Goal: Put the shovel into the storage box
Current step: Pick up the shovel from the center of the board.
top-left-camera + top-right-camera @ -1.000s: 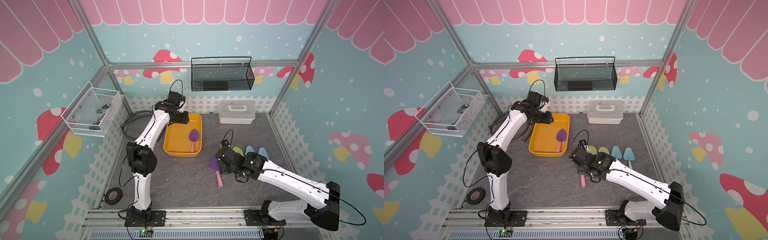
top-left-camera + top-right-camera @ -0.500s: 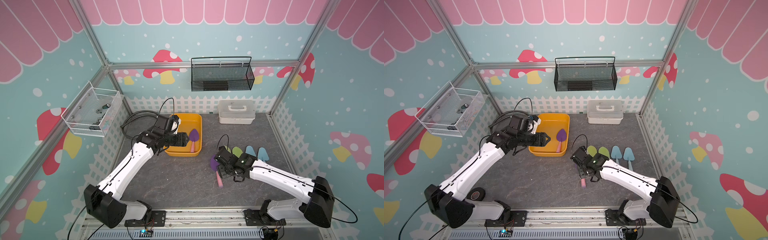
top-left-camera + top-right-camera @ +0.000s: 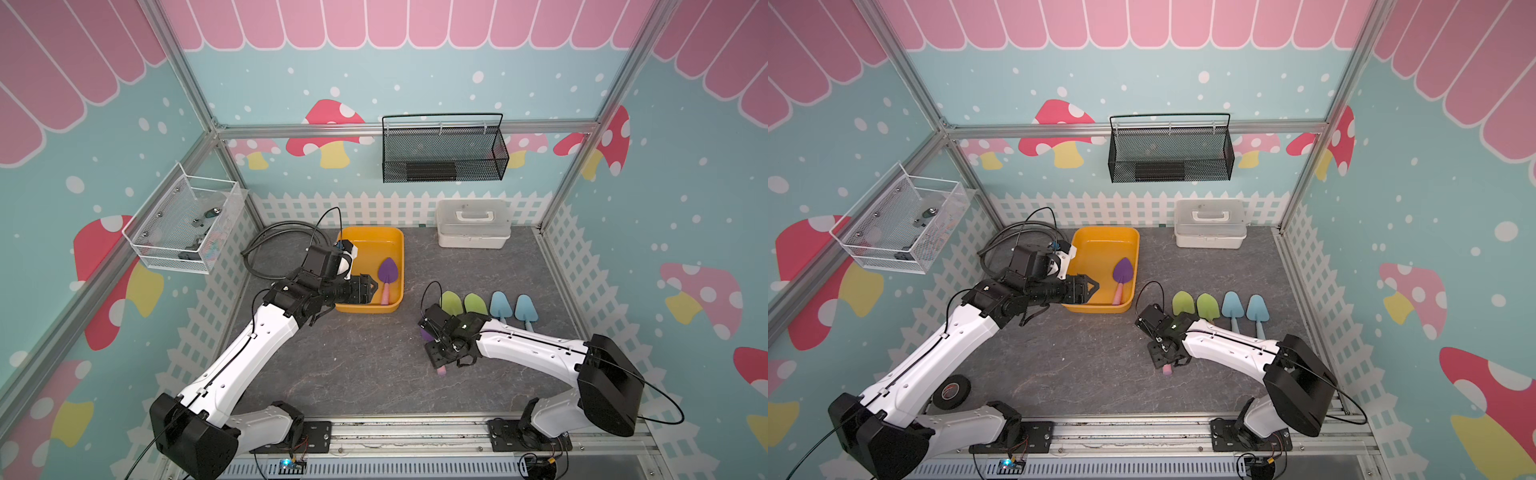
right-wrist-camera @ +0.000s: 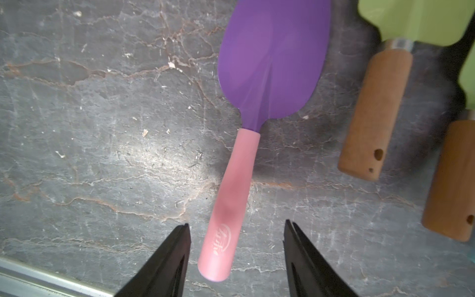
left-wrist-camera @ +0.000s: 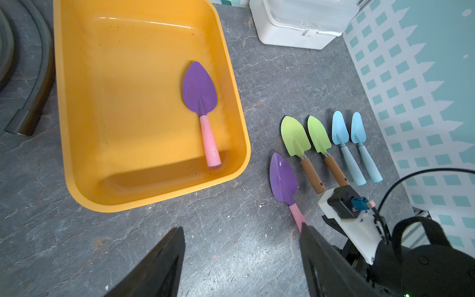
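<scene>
ENTRY: shovels to storage box, pick stage

Step in hand: grasp of the loose purple shovel [image 4: 270, 64]. It lies flat on the grey bench [image 3: 353, 365], outside the storage box [image 3: 368, 249] and just beside the green shovels [image 5: 295, 138]. The right claw [image 4: 236, 223] sits low over its pink handle with the jaws apart, one either side near the butt end. Neither jaw touches it and nothing is gripped. The left claw [image 5: 241, 227] is spread wide and empty, held over the near rim of the box.

Next move, by judgement: shut the right claw squarely on the handle, lift clear of the bench, carry over the rolled rim and release on bare floor beside the boxed purple shovel [image 5: 200, 90]. The handle looks smooth and flares toward the butt, so a grip this near the end may slip. The left arm by the rim may need to give way.

Containers:
- Storage box, yellow-orange, lidless: holds the boxed purple shovel, pink handle, along the side nearer the loose shovels; remainder bare
- White lidded case [image 3: 473, 224]: closed, contents hidden
- Black wire basket [image 3: 444, 153], back wall: nothing made out inside
- White mesh basket [image 3: 187, 224], side wall: a few small items, too small to name

Loose on bench: two green shovels with wooden handles, and two blue shovels [image 5: 339, 128]
</scene>
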{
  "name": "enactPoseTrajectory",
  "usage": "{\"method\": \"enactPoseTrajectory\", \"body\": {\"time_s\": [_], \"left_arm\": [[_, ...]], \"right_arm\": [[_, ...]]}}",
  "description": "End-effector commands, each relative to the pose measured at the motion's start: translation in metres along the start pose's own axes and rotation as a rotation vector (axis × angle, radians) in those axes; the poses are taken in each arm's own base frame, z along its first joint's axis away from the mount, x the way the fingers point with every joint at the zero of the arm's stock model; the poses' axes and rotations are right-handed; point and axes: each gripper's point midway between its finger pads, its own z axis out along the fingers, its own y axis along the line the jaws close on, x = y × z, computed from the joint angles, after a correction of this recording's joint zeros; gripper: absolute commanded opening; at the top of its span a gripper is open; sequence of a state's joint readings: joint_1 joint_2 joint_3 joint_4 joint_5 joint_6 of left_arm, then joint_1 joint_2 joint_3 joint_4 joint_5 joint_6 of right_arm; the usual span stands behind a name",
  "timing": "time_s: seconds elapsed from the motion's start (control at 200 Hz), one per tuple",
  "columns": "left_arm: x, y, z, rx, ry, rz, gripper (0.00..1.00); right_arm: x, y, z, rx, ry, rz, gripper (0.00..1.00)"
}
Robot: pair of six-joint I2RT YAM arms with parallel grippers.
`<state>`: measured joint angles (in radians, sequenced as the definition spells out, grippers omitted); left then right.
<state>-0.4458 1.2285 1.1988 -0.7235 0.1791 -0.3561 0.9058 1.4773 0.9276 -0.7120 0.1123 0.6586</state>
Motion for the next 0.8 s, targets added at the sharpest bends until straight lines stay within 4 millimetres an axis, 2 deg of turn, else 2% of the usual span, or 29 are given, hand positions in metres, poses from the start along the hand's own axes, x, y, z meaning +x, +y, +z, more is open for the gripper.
{"method": "enactPoseTrajectory", "body": {"time_s": [0.0,0.245,0.375,0.67,0.791], "left_arm": [[-0.001,0.001,0.000,-0.001,-0.020,-0.001,0.74],[0.002,0.004,-0.002,-0.017,-0.025,0.003,0.74],[0.002,0.005,-0.003,-0.017,-0.025,0.005,0.74],[0.004,0.005,0.001,-0.018,-0.017,0.004,0.75],[0.003,0.005,0.000,-0.016,-0.019,0.004,0.75]], "right_arm": [[0.005,0.002,0.016,-0.024,0.040,0.002,0.57],[0.008,0.002,0.030,-0.037,0.065,0.012,0.51],[0.010,0.005,0.036,-0.051,0.080,0.012,0.44],[0.014,0.007,0.040,-0.063,0.096,0.010,0.37],[0.016,0.006,0.040,-0.061,0.101,0.015,0.27]]}}
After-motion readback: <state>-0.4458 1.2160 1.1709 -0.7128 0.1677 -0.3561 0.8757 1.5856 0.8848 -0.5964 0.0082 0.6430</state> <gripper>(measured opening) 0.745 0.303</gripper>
